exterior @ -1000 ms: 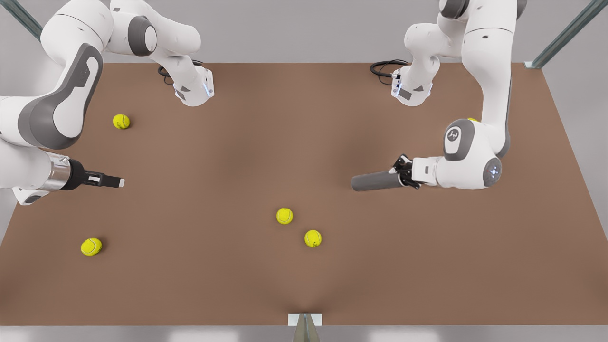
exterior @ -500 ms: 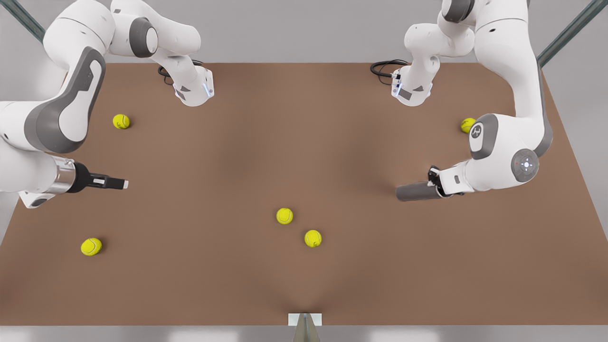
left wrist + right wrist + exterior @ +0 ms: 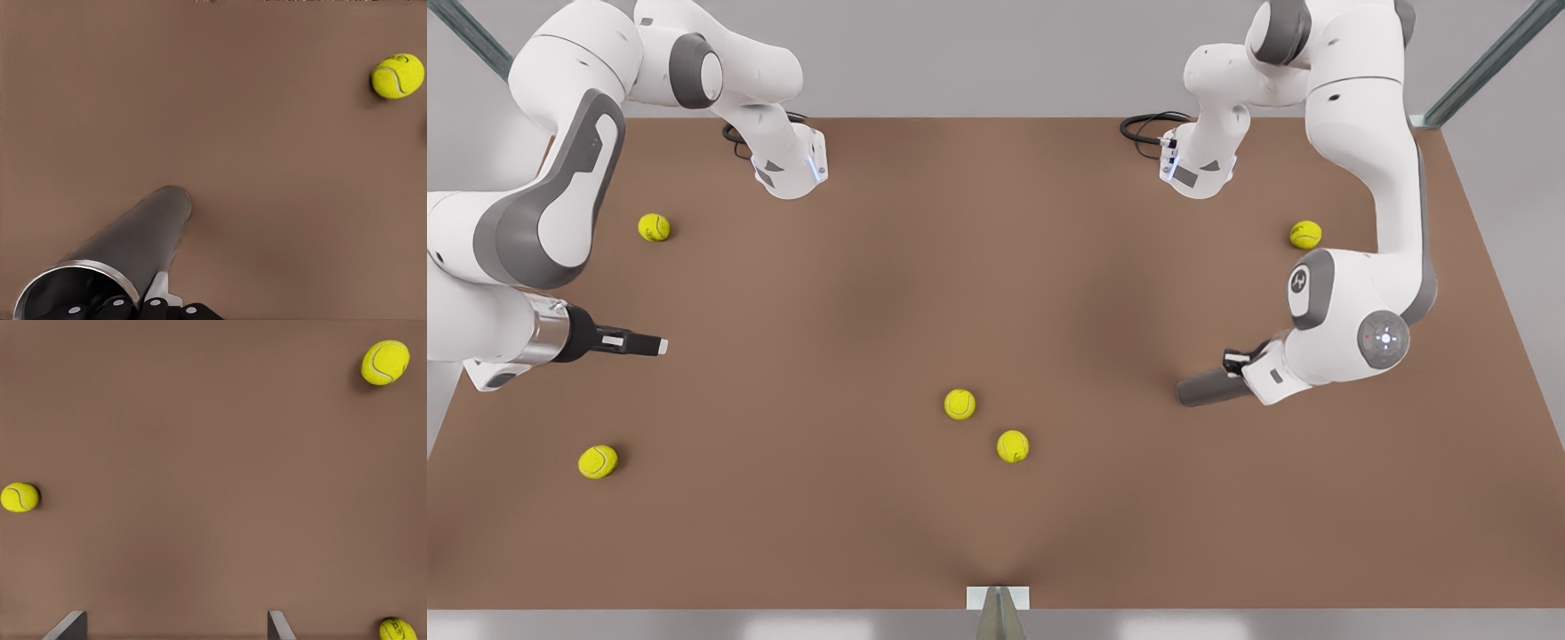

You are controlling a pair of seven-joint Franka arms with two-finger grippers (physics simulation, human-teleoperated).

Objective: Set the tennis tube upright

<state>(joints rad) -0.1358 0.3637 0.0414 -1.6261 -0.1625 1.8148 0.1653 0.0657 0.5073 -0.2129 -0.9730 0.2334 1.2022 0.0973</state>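
Grey tennis tube (image 3: 1209, 388) tilted in left tool's (image 3: 1240, 366) clamped fingers.

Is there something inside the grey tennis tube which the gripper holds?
In the left wrist view, the tennis tube shows its open silvery rim; the inside looks dark and empty near the mouth. Deeper inside is hidden. The left gripper holds it.

Left gripper (image 3: 143, 308) clamps tennis tube (image 3: 137, 247); tennis ball (image 3: 397, 75) apart

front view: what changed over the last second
The left pincer, shut on the tennis tube, carried it toward the front view's right and nearer the camera, uncovering a tennis ball. The right pincer barely moved and stays open; the other balls stayed put.
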